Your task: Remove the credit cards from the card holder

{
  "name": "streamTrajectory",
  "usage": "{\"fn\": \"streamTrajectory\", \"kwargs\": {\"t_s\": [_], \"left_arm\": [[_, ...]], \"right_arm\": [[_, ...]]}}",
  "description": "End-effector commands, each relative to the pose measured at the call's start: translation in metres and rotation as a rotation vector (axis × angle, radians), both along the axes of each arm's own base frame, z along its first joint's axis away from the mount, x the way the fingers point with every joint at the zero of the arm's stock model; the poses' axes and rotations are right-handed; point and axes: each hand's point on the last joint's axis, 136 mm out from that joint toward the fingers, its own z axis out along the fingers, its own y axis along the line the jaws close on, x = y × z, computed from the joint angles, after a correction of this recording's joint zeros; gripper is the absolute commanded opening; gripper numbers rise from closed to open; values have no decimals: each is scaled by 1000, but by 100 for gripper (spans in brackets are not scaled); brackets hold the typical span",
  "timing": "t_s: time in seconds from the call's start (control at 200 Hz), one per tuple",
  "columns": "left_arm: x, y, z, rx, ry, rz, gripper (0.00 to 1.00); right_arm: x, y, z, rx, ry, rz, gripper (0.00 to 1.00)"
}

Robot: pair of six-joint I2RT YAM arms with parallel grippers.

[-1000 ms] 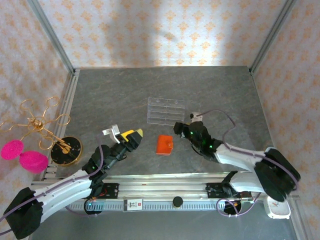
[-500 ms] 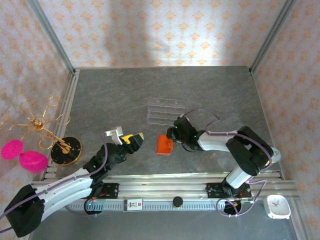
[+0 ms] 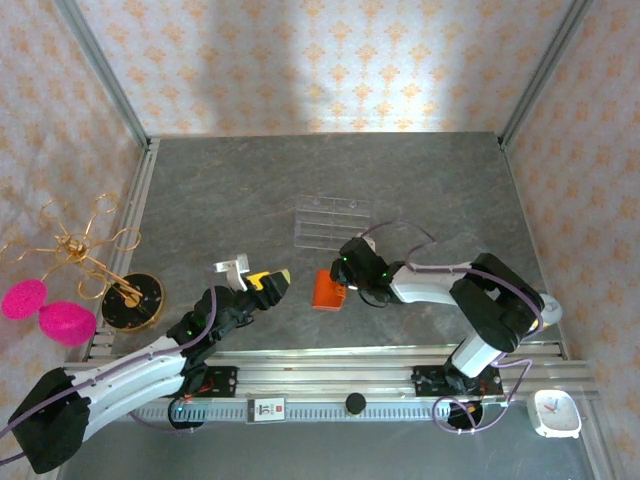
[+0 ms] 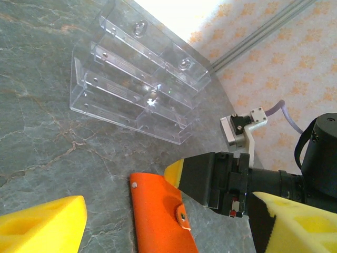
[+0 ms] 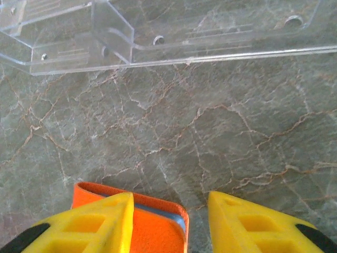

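None of the credit cards is judged to be taken out yet, because the card holder (image 3: 328, 291) is found folded shut on the table, with its snap tab closed. The whole work is therefore left: the holder must be held, opened, and both cards pulled out.

The holder is placed directly at the tips of the right gripper (image 3: 343, 284). From the right wrist, one corner of it (image 5: 158, 229) is seen between the yellow fingers, which are spread apart; one finger is over the holder and a gap is left beside the other, so nothing is pinched. The left gripper (image 3: 272, 280) is also held wide apart and empty, with the holder (image 4: 158, 211) just ahead of it.

The holder is orange-red and flat, and a thin grey-blue lining is visible at its edge
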Motion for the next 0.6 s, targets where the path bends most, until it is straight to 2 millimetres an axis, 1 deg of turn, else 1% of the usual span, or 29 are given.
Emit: {"fn": "streamTrajectory", "kwargs": {"t_s": [0.0,0.125,0.21,0.295,0.32,0.385,0.596], "left_arm": [[-1,-8,11,-15,-30,-39,79],[-3,-13,12,-19,-31,-65,79],[-5,-17,11,-20,-27,-89,79],[-7,-22,10,-29,-23,-120,79],[-8,-23,11,-34,-24,-127,79],[-10,-26,13,-47,-32,-146,79],[-19,-38,33,-133,-109,-231,82]], "right_arm": [[-17,-1,-18,-44,80,29,39],[-19,3,-20,-61,78,69,30],[-21,5,-20,-70,68,99,22],[-19,6,-14,-74,31,133,5],[-18,7,-9,-69,10,147,0],[-15,12,4,-48,-42,185,0],[-10,30,52,5,-199,318,0]]}}
